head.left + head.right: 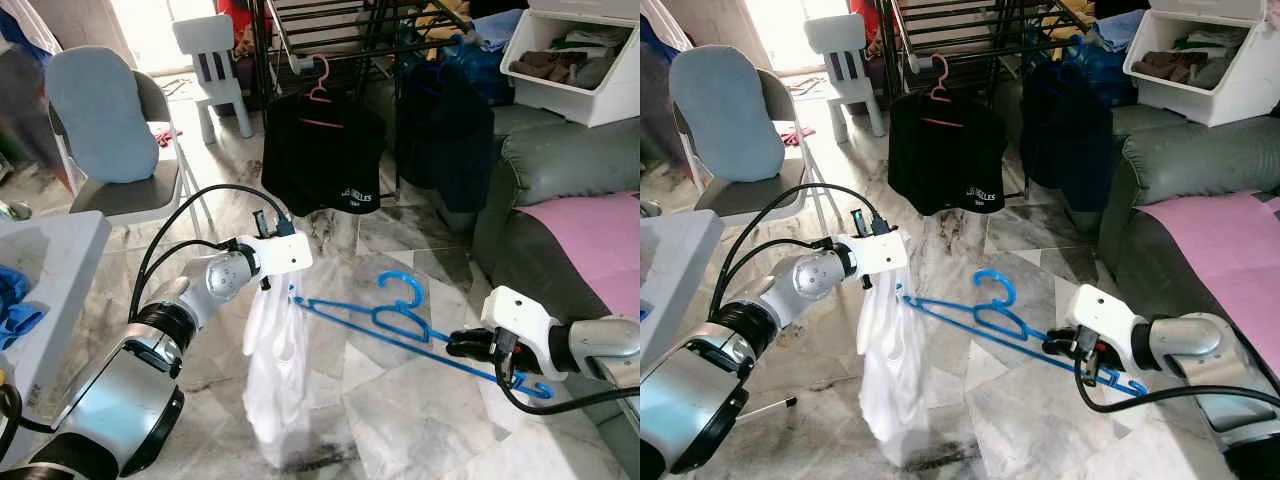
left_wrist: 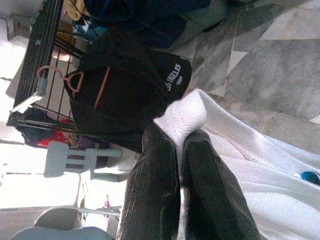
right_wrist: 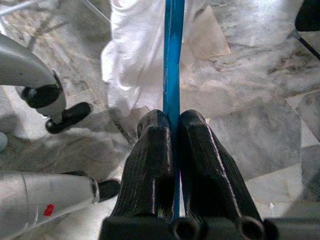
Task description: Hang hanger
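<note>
A thin blue plastic hanger (image 1: 400,325) is held in the air above the marble floor, lying nearly flat with its curled hook (image 1: 402,287) pointing up and toward the sofa side. One end reaches into the neck of a white garment (image 1: 272,380) that hangs limp and bunched, its lower end close to the floor. The other end points toward the robot's right, pinched between two black fingers (image 3: 150,160).

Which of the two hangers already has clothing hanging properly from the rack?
The pink hanger, carrying the black shirt on the rack. The blue hanger is gripped by the right gripper.
</note>
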Controlling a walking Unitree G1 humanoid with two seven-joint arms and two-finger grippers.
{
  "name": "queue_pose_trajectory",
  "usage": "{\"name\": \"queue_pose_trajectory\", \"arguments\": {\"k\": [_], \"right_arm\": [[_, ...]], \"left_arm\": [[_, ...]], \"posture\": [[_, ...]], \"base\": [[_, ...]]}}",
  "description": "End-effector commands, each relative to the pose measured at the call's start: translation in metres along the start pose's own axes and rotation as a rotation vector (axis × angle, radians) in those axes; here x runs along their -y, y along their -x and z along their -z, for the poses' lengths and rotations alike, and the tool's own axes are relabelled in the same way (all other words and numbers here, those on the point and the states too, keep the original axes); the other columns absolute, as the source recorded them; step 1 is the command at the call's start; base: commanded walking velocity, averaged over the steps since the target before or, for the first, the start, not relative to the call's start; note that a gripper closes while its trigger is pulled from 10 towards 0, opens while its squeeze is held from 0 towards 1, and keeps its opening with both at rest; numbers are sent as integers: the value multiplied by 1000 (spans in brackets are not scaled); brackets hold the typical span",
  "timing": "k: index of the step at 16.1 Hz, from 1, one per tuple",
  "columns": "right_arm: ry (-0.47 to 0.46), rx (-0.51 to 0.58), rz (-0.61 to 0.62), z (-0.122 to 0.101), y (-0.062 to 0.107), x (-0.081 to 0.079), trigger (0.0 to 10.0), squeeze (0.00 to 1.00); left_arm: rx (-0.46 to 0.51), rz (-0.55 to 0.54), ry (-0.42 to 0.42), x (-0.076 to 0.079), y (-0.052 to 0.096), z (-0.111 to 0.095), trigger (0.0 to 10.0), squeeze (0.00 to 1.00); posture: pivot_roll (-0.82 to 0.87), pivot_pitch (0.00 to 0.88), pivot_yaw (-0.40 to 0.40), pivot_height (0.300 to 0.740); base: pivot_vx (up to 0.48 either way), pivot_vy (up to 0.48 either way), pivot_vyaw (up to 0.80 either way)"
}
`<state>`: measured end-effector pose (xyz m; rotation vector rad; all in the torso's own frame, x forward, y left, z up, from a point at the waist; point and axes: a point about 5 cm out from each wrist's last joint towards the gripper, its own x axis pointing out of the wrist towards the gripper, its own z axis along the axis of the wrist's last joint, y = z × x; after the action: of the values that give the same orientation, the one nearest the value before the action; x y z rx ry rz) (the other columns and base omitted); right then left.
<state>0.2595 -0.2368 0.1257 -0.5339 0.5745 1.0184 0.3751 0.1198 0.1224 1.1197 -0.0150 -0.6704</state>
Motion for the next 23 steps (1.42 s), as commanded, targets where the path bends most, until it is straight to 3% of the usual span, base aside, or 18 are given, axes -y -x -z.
{"name": "queue_pose_trajectory", "arguments": {"k": [1,5,9,14,18,23], "right_arm": [[20,10,-29,-6,4,-1,10000,0],[46,15,-2,-13,4,1,10000,0],[69,13,95,-13,-3,10,10000,0],[97,-15,102,-11,-4,11,10000,0],[111,16,68,-19,-4,8,10000,0],[141,26,86,-26,-5,11,10000,0]], "left_arm": [[-3,-36,-21,-12,-1,-2,10000,0],[11,-54,28,-13,-2,-5,10000,0],[57,-17,35,-13,0,-8,10000,0],[57,-15,34,-15,4,-2,10000,0],[-16,9,6,-6,6,9,10000,0],[-13,70,11,6,5,9,10000,0]], "posture": [[-162,0,65,740],[-163,0,69,740],[-156,0,71,740],[-147,0,69,740],[-145,0,71,740],[-149,0,74,740]], "base": [[0,0,0],[0,0,0],[0,0,0],[0,0,0],[0,0,0],[0,0,0]]}}
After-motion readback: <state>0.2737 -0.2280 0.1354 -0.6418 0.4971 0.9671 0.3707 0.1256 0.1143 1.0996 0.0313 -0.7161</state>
